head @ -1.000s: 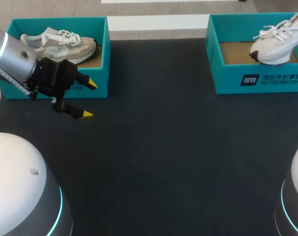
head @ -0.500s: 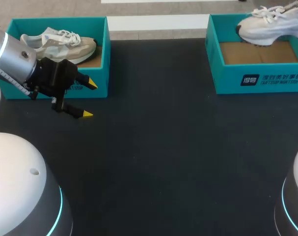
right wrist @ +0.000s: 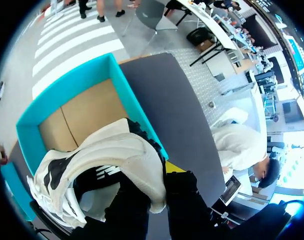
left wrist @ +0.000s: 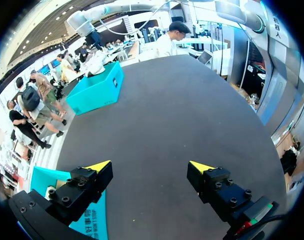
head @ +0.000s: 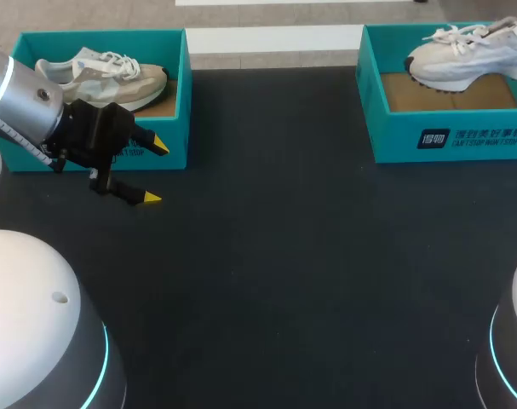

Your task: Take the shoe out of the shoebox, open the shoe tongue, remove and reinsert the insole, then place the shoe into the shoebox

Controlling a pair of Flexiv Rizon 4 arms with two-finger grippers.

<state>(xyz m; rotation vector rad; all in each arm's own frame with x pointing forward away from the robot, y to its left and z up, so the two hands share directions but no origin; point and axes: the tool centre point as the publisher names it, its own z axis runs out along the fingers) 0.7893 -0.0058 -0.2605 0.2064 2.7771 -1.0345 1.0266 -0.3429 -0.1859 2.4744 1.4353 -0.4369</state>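
2 boxes stand at the far edge of the table (head: 267, 256): the left box (head: 181, 94) at its left end, the right box (head: 394, 136) at its right end. The left shoe (head: 100, 75) lies in the left box. The right shoe (head: 462, 58) is over the right box. The left gripper (head: 156, 171) hangs just before the left box's front wall.

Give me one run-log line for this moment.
step: shoe placement | right gripper: shut on white sneaker, over right shoebox | left gripper: open, beside left shoebox

Bright, even light; faint shadows
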